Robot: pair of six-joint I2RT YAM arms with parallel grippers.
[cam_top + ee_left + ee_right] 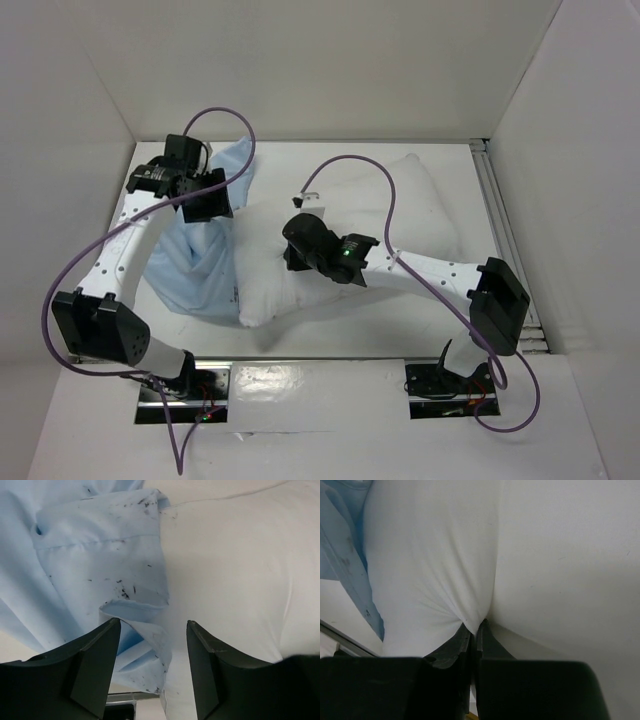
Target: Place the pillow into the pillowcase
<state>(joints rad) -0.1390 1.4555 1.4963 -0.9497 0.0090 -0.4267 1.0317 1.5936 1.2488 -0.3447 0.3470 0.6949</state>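
Your left tool point(152, 627) with jaws apart, holding nothing, just over the pillowcase point(100, 565) edge, your right tool point(475, 626) clamped tight on a pinch of pillow point(435, 555), pillow lying mid table point(300, 160), pillowcase touching its left side

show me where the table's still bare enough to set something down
Bare table: the near strip in front of the pillow, and a narrow band on the right between pillow and rail. Crowded: middle and left, under pillow and pillowcase.
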